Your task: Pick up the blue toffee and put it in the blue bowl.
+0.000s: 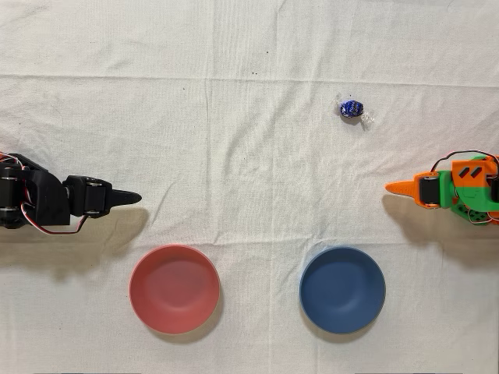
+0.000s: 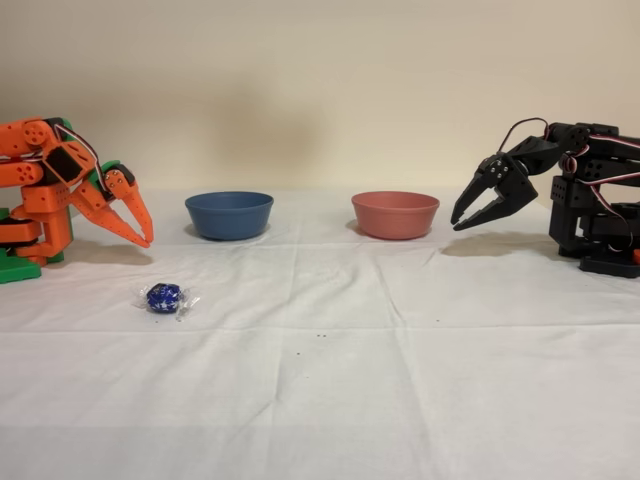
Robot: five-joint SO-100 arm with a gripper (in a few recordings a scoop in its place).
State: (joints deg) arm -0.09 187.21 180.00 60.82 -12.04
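Observation:
The blue toffee (image 1: 352, 108) (image 2: 164, 297) lies on the white cloth, a small dark-blue foil ball with clear twisted ends. The blue bowl (image 1: 342, 290) (image 2: 229, 214) stands upright with nothing in it. My orange gripper (image 1: 390, 187) (image 2: 147, 238) is pulled back at the table's edge, tips together and angled down, holding nothing. In the overhead view it sits to the right of both, below the toffee and above the bowl. In the fixed view the toffee rests just in front of and below the fingertips, with the bowl a little to their right.
A salmon-red bowl (image 1: 174, 288) (image 2: 395, 214) stands beside the blue one, also holding nothing. The idle black arm (image 1: 70, 199) (image 2: 495, 195) rests at the opposite side. Creased white cloth covers the table between the arms.

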